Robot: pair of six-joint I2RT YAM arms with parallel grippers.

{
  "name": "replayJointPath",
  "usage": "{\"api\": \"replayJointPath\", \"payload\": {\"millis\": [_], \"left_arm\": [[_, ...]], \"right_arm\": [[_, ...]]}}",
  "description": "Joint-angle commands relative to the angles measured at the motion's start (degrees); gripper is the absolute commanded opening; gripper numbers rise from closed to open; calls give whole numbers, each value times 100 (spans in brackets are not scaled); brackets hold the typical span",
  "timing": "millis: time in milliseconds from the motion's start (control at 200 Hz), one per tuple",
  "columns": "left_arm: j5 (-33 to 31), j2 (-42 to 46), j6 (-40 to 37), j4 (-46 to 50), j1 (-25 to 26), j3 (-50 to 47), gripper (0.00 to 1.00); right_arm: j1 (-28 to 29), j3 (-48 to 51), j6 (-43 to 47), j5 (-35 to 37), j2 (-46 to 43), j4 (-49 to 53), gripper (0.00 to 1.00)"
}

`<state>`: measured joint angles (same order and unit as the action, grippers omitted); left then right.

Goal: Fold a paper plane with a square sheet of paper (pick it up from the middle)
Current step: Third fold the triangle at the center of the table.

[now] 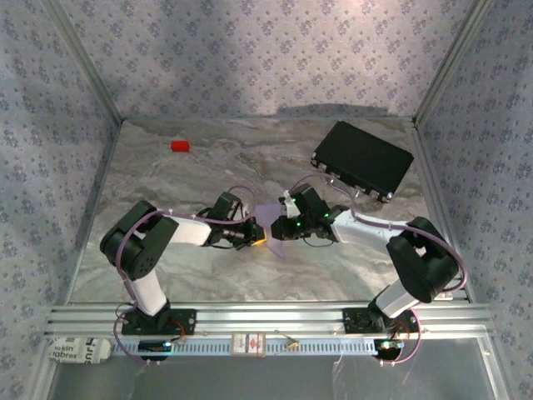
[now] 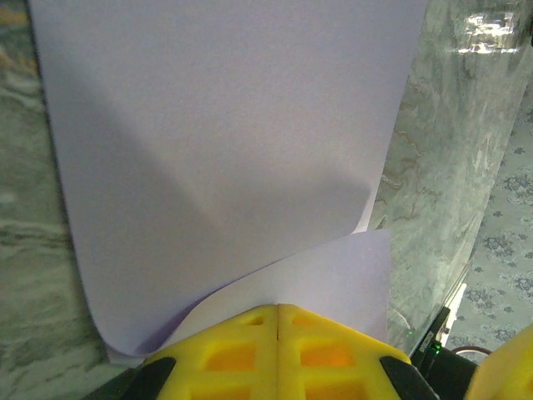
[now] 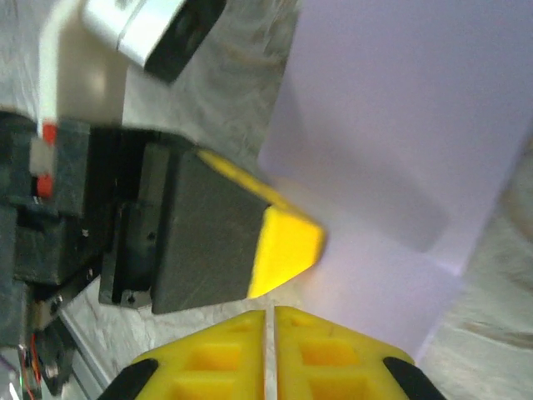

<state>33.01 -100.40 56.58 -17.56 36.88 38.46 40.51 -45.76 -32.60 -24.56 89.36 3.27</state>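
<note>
The square sheet of paper (image 1: 273,223), pale lilac, lies bent on the middle of the marble table. In the left wrist view the paper (image 2: 225,150) curls over itself, and its lower flap runs into the shut yellow jaws of my left gripper (image 2: 277,307), which pinch it. My left gripper (image 1: 260,240) and right gripper (image 1: 289,223) face each other with a small gap between. In the right wrist view my right gripper (image 3: 269,310) has its jaws together, just below the left arm's yellow finger (image 3: 287,250). The paper (image 3: 400,125) spreads just beyond them. Whether they nip its edge is unclear.
A small red block (image 1: 180,146) lies at the back left of the table. A black rectangular case (image 1: 362,160) sits at the back right. Patterned walls close in three sides, and a metal rail (image 1: 266,321) runs along the near edge.
</note>
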Motion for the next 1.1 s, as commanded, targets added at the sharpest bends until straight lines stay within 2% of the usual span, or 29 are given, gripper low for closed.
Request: {"api": "replayJointPath", "payload": {"millis": [0,170,545,1094], "left_arm": [[-170,-147,-116,435,37,4,0],[-167,-130,-103,420,35,-10,0],[-157,-129,-117,443,32,-7,0],[-197,-146,-182,570,17,32,0]], "right_arm": [[229,-205,-73,-196,326,129,7],[444,-391,-1,7,631,314,4],[510,-520,76,248,911,535,4],[493,-272,122,418,742,684,4]]}}
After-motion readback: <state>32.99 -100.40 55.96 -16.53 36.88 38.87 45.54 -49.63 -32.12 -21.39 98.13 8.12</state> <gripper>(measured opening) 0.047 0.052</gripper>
